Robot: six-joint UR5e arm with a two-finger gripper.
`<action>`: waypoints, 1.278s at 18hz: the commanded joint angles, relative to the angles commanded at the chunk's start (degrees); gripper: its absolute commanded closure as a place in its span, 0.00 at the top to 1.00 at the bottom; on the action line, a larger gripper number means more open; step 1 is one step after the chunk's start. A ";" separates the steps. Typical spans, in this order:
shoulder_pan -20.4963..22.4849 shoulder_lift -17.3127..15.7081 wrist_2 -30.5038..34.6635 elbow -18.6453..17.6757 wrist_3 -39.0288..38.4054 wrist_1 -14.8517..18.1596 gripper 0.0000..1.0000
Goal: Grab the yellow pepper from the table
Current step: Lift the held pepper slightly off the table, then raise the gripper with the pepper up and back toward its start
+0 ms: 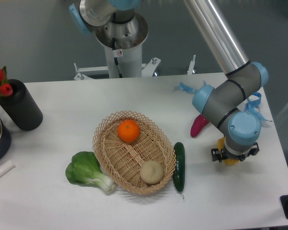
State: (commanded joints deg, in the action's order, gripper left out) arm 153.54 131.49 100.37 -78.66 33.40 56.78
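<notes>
Covering yellow pepper (pixel 222 143) from above: tool (pixel 233 157) | jaw state: cannot tell

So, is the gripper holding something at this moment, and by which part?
It cannot be told. The gripper is down over the yellow pepper, and the wrist hides nearly all of it. Only small yellow patches show, so contact and the place of a hold are unseen.

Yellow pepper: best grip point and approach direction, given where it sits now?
Only slivers of the yellow pepper show; the gripper sits over it and hides the rest. Judging by that, come straight down and close the fingers across its blocky body, not the stem. The magenta vegetable lies to its left on the table, so a top approach avoids it. Finger state can't be told.
</notes>
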 joint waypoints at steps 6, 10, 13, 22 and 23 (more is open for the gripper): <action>0.26 -0.44 -0.18 0.35 0.53 0.09 0.25; 0.61 -1.67 -0.35 0.35 0.88 0.09 0.24; 1.14 -2.55 -1.75 0.44 1.75 -0.26 0.21; 4.48 -6.33 -8.00 1.23 8.08 -0.18 0.21; 4.48 -6.42 -8.00 1.67 8.35 -0.18 0.21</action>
State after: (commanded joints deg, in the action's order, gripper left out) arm 158.03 125.07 92.37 -77.00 41.75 56.60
